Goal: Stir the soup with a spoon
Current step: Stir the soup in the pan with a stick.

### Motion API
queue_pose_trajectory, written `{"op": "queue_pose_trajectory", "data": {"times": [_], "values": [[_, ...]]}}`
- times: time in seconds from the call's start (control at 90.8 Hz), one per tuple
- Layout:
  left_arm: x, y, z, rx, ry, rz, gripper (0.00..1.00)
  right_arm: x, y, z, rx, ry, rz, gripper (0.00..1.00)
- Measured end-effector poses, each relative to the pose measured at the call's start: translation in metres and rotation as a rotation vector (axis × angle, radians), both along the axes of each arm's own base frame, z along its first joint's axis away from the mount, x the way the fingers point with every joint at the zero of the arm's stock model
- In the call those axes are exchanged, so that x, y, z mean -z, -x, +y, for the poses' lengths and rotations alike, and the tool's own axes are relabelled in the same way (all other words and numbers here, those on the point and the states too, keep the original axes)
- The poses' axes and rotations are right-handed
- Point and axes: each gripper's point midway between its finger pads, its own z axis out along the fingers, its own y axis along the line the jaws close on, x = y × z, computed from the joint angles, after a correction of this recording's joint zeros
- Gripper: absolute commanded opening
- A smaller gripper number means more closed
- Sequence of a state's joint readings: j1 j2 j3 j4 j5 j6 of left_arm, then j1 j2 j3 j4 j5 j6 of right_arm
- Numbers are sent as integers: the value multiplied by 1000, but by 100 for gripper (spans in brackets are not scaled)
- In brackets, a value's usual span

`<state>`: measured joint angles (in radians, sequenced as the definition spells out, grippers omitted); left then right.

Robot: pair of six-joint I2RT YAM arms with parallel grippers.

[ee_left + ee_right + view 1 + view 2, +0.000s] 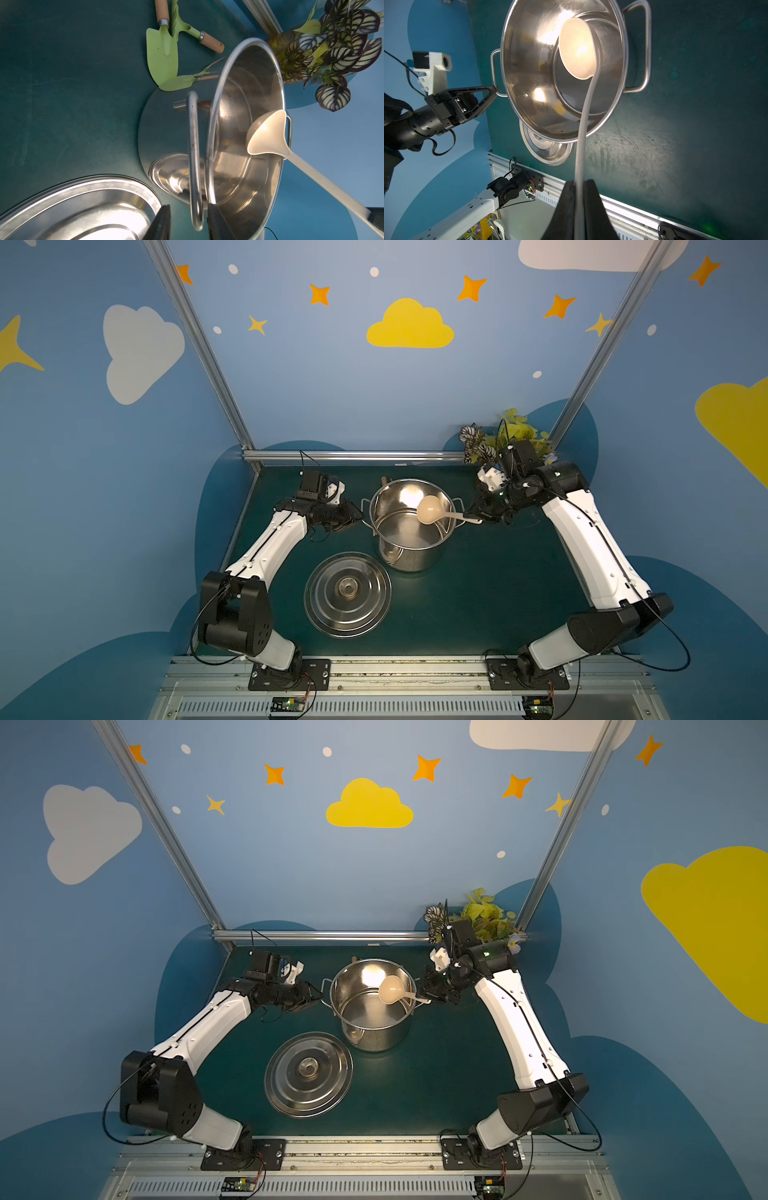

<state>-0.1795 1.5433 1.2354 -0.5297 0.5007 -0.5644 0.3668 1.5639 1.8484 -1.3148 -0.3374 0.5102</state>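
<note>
Fingers of the right gripper are shut tight on the thin end of the spoon. The spoon's round bowl hangs over the pot, up near its rim. Its long handle crosses the rim on the right arm's side. The bowl is not down at the bottom yet.

The left gripper is partly open. It has one jaw on each side of the pot's side handle, with a gap on one side, so it has no firm hold. The lid lies on the table, near the pot.

What could go wrong? The spoon is held far from its bowl, so it may twist or slip in the fingers when it pushes. If it knocks the rim, the pot may slide or tip, since nothing holds it fast. A sliding pot could bump the lid. No soup can be made out in the shiny pot.
</note>
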Motion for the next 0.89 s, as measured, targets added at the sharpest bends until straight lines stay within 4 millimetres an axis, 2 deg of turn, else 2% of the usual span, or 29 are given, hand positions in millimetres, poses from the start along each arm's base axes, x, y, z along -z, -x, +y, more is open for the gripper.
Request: {"op": "queue_pose_trajectory", "data": {"times": [0.275,0.485,0.661,0.892], "values": [[0,-5,-6,16,7,-2,16,9,-19,-1,1,32,18,0],[0,-5,-8,18,8,-1,13,16,-37,4,-9,49,31,0],[0,-5,-9,16,9,2,13,26,-55,18,-28,61,48,0],[0,-6,-10,16,6,-2,13,37,-75,58,-100,70,50,0]]}}
